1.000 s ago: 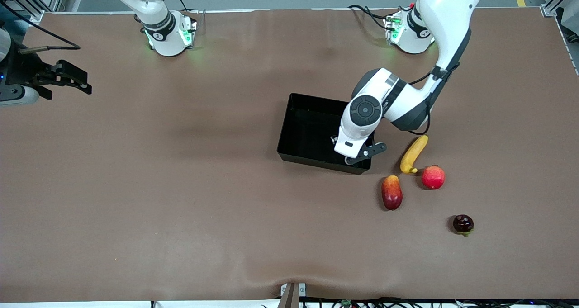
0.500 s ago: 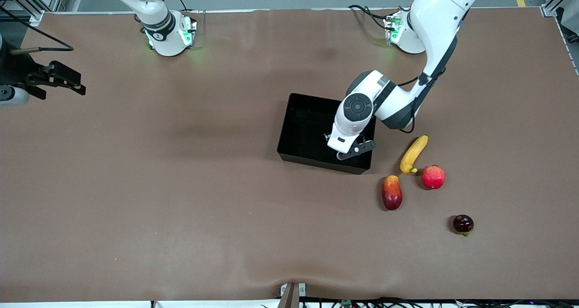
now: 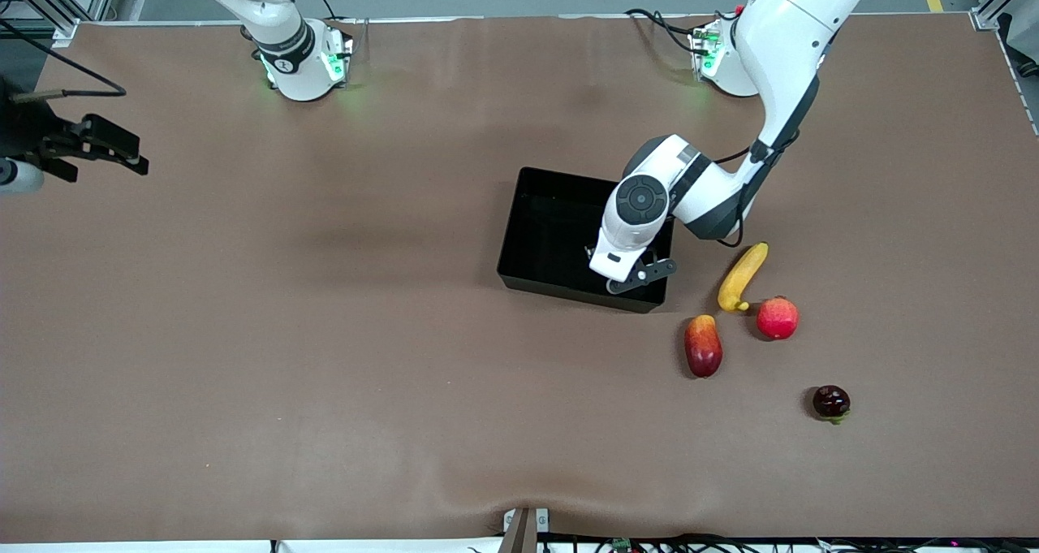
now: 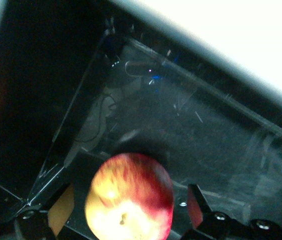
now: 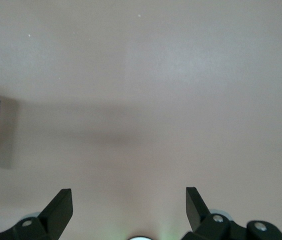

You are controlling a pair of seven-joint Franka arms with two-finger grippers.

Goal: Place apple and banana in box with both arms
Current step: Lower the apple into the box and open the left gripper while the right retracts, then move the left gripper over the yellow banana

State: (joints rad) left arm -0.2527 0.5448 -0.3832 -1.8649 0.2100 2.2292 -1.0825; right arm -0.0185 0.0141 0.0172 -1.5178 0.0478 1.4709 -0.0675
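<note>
Left gripper (image 3: 631,275) lower; apple (image 4: 131,200) partly cropped

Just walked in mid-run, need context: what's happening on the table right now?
The left gripper is down in the black box with its fingers spread wide on either side of the apple, which appears to be dropping free. The banana lies on the table beside the box, with a pink-red fruit, a mango-like fruit and a small dark fruit nearby. The right gripper waits open over bare table at its own end.
</note>
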